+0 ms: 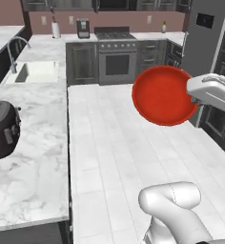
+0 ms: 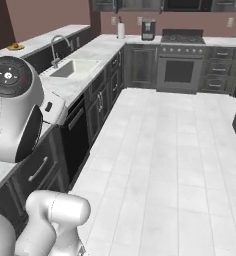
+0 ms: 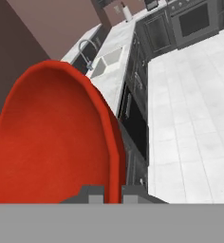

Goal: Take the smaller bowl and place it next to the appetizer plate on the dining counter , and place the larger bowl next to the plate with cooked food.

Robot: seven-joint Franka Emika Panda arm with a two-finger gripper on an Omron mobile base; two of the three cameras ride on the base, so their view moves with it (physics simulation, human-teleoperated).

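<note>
The smaller bowl (image 1: pixel 164 95), plain glossy red, hangs tilted on edge in the air above the white floor. My gripper (image 1: pixel 193 98) is shut on its right rim. In the hand view the smaller bowl (image 3: pixel 52 137) stands close to the camera, its rim pinched in my gripper (image 3: pixel 111 192). Far to the left, the appetizer plate (image 2: pixel 14 46), small and yellow-green with a brown bit of food, lies on the raised dining counter (image 2: pixel 47 39) behind the sink. The larger bowl and the plate with cooked food are out of view.
A marble counter (image 1: pixel 33 157) with a sink (image 1: pixel 35 71) and faucet (image 1: pixel 14 52) runs along the left. A dark toaster (image 1: pixel 2 128) sits on it. A stove (image 1: pixel 117 59) stands at the back wall, dark tall cabinets (image 1: pixel 209 38) to the right. White tiled floor (image 2: pixel 175 150) lies between.
</note>
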